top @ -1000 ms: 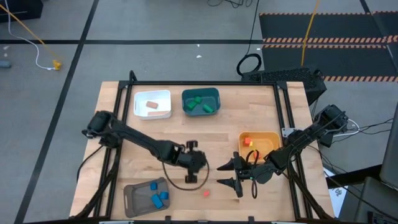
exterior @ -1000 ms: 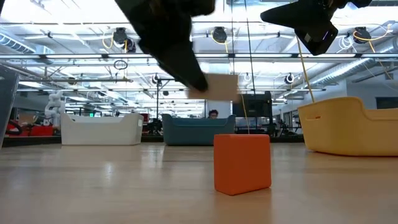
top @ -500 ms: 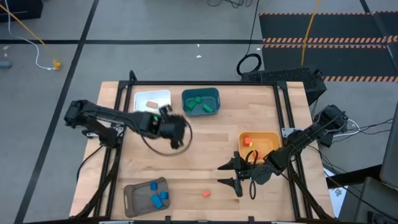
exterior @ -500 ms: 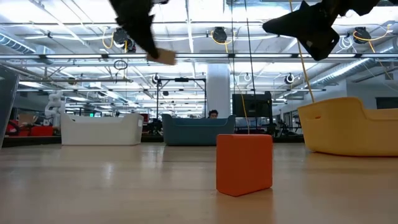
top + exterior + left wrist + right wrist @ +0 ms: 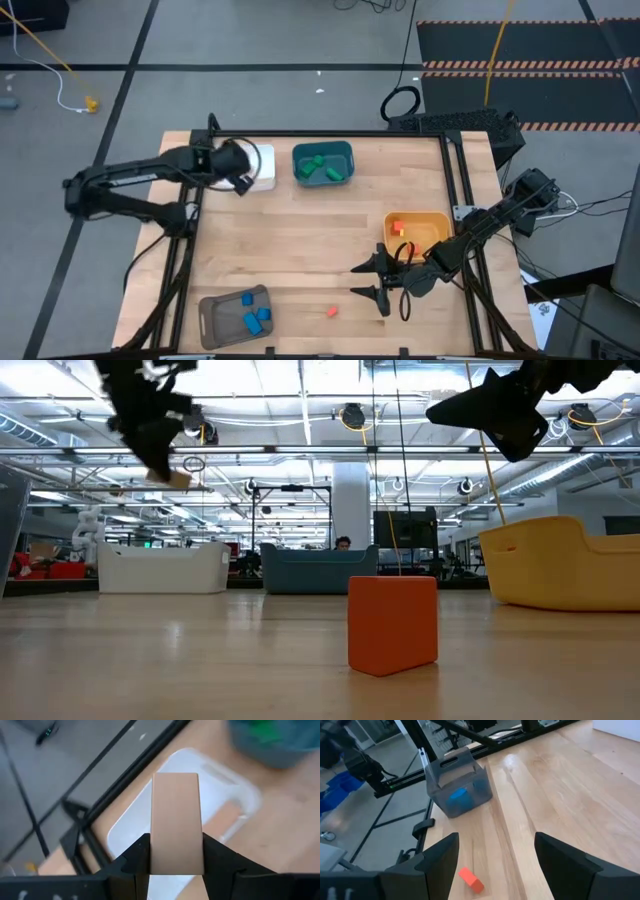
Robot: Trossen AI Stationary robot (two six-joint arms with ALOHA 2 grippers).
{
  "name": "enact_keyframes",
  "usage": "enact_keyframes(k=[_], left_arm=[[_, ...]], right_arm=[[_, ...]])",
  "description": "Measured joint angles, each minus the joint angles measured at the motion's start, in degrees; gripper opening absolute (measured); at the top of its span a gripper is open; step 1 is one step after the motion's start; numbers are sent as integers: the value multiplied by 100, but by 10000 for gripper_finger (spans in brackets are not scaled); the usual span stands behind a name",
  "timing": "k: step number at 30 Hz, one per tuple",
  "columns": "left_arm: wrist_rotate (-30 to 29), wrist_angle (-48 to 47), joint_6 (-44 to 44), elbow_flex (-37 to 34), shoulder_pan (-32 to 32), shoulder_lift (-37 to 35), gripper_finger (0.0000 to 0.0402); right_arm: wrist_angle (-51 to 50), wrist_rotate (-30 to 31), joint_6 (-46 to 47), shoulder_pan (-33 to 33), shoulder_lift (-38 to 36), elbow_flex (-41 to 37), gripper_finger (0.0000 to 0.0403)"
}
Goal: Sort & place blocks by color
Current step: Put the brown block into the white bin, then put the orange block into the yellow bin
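Note:
My left gripper (image 5: 240, 165) hovers above the white bin (image 5: 263, 170) at the table's far left, shut on a tan wood brick (image 5: 175, 820). In the left wrist view, another tan block (image 5: 223, 818) lies in that bin. My right gripper (image 5: 365, 282) waits open near the table's near right, above and to the right of a red-orange block (image 5: 331, 312) that rests flat on the wood. The right wrist view shows that block (image 5: 471, 880) between and beyond my open fingers. Green blocks lie in the teal bin (image 5: 323, 150), blue ones in the grey bin (image 5: 215, 312), and red-orange ones in the yellow bin (image 5: 432, 225). My left gripper pinches the tan wood brick between its two fingers (image 5: 137, 859), one on each long side, at the brick's end nearest the wrist (image 5: 175, 862). The brick sticks out past the fingertips along the fingers. It is lifted clear, slanting downward below the gripper (image 5: 168, 477) over the white bin.
Bins stand around the table: white (image 5: 165, 568) and teal (image 5: 320, 570) at the far edge, yellow (image 5: 565, 565) on the right, grey (image 5: 470, 780) at the near left. Bare wood lies in the table's middle. Black frame rails run along both sides.
My left gripper has carried the tan brick from above the table's near middle up and toward the far left, ending over the white bin. It stayed shut on the brick all the way. The red-orange block has stayed where it was.

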Motion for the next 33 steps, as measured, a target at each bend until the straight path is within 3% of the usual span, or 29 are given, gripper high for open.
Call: enact_keyframes(k=[8,14,17,22,29,33], left_arm=[[690,1048,-202,-1503,1032,-1010,134],[1004,2199,-623,-2309,1334,-1070,137],[1114,2648,-762,-2644,1396,-1017,169],[1166,2988,-823,-2976,1461,-1005,193],[1207,3156,-919,-3028,1423,-1031,170],[1631,3838,-766,-3028,1152,-1183,161]], right_arm=[[46,10,-6,-47,0,0,251],[46,23,5,-120,0,0,251],[48,24,7,-127,0,0,251],[46,26,7,-127,0,0,251],[47,24,102,-127,0,0,251],[48,30,309,-179,0,0,251]])
